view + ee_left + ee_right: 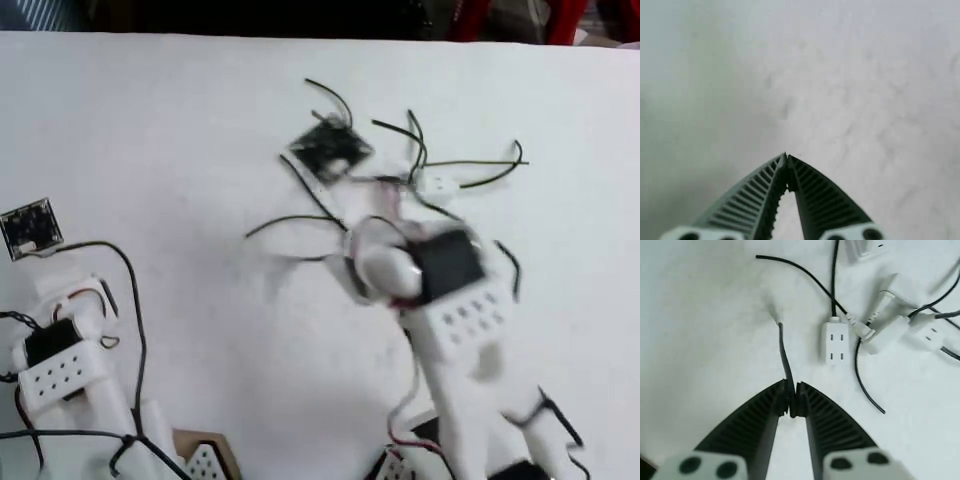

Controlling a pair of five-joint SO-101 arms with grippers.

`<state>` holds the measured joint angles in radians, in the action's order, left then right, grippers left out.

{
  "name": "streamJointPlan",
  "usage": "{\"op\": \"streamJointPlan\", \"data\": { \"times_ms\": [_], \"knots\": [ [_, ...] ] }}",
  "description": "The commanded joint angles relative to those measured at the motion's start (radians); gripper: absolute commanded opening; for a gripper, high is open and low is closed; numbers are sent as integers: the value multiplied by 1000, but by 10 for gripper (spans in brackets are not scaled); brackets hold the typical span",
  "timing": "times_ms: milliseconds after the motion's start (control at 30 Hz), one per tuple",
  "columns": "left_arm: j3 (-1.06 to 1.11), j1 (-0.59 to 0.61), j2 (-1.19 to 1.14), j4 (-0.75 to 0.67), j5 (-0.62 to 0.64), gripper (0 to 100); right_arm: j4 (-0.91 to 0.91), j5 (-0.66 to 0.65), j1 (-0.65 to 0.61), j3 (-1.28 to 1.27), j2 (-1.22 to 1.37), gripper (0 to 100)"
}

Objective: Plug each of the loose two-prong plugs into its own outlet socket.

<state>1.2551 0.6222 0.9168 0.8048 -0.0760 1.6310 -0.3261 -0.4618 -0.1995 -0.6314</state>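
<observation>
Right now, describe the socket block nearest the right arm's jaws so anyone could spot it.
On the white table, look beyond the right gripper, whose jaws pinch a thin black cord. The white rectangular socket block lies flat; it alone shows four slots in two pairs.

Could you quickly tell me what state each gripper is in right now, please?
Left gripper: closed, holding nothing.
Right gripper: closed on a black cord.
</observation>
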Motion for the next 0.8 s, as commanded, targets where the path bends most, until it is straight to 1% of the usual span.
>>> {"op": "streamJointPlan", "data": {
  "times_ms": [0, 133, 233, 300, 367, 500, 567, 667, 700, 767],
  "knots": [
    [-49, 4, 25, -20, 2, 24, 10, -28, 61, 17, -107, 17],
    [-49, 4, 25, -20, 2, 24, -8, -26, 61, 17, -142, 17],
    [-49, 4, 25, -20, 2, 24, -93, -25, 61, -5, -119, 17],
    [-49, 4, 25, -20, 2, 24, -176, -25, 58, -71, -85, 17],
    [-49, 4, 25, -20, 2, 24, -283, -8, 27, -164, -42, 17],
    [-49, 4, 25, -20, 2, 24, -519, 103, -50, -342, 58, 24],
    [-49, 4, 24, -20, 2, 24, -593, 146, -88, -377, 104, 76],
    [-49, 4, 24, -20, 2, 24, -608, 195, -130, -373, 140, 193],
    [-49, 4, 24, -20, 2, 24, -602, 196, -136, -362, 142, 218],
    [-49, 4, 24, -20, 2, 24, -568, 199, -130, -338, 139, 224]
  ]
}}
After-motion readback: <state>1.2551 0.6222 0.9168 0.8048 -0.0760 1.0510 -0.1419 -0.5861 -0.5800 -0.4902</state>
